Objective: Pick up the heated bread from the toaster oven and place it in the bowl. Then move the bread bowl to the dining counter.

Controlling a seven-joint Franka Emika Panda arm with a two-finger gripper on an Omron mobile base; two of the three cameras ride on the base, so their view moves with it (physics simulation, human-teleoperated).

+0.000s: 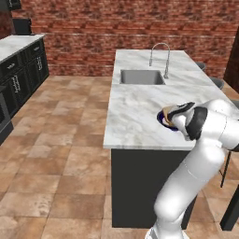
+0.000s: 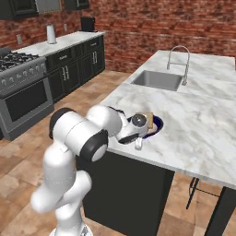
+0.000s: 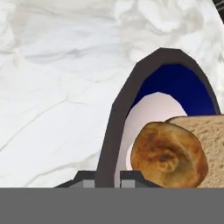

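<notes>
**Bowl with bread on the island, gripper clamped on its rim**

I see the bowl [image 3: 131, 109] sitting flat on the dining counter [image 1: 135, 112], near the front edge on the robot's side, well apart from the sink [image 1: 142, 77] and faucet [image 1: 161, 56] further back. My gripper [image 3: 108, 180] has its jaws clenched on the bowl's dark rim, one fingertip on each side of the wall. In the hand view I count two pieces in the bowl: the heated bread [image 3: 168, 155], a round browned piece with no clear long axis, and beside it, touching, a tan slice [image 3: 210, 144] with a straight crust edge. The right base view shows the slice [image 2: 148, 120] standing tilted in the bowl; from there the round piece is hidden behind the hand. The left base view gives part of the blue bowl and the tan slice past the wrist. One bowl, one sink, one faucet.
</notes>
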